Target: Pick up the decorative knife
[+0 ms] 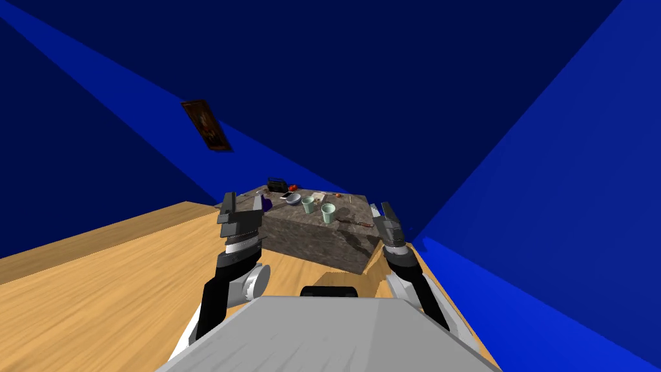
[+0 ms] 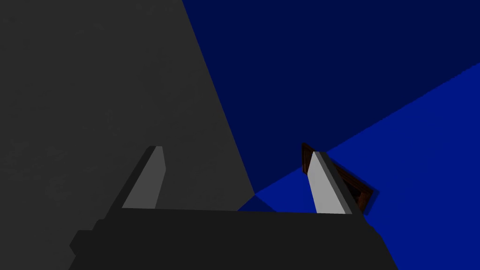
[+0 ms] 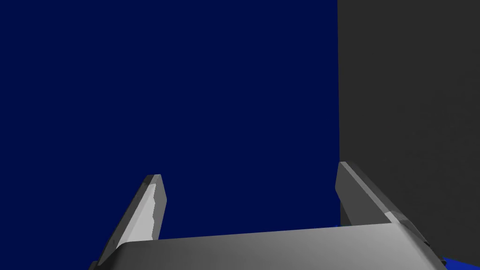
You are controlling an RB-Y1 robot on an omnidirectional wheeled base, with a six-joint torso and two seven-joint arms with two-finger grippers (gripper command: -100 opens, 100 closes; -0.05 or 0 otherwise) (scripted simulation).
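The decorative knife (image 1: 354, 222) is a thin, reddish-brown piece lying flat near the front right edge of a grey stone-look table (image 1: 310, 242) ahead of me. Both arms are raised in front of my chest, short of the table. My left gripper (image 1: 242, 201) stands before the table's left corner, and in the left wrist view its fingers (image 2: 149, 180) are spread wide with nothing between them. The right gripper (image 1: 381, 210) is just to the right of the knife and nearer to me. The right wrist view shows it open (image 3: 249, 170) and empty.
On the tabletop stand two pale green cups (image 1: 308, 205) (image 1: 328, 212), a grey bowl (image 1: 292, 198), a dark box (image 1: 277, 184) and small red items. A blue wall runs close along the table's right side. Wooden floor (image 1: 116, 284) spreads out to the left.
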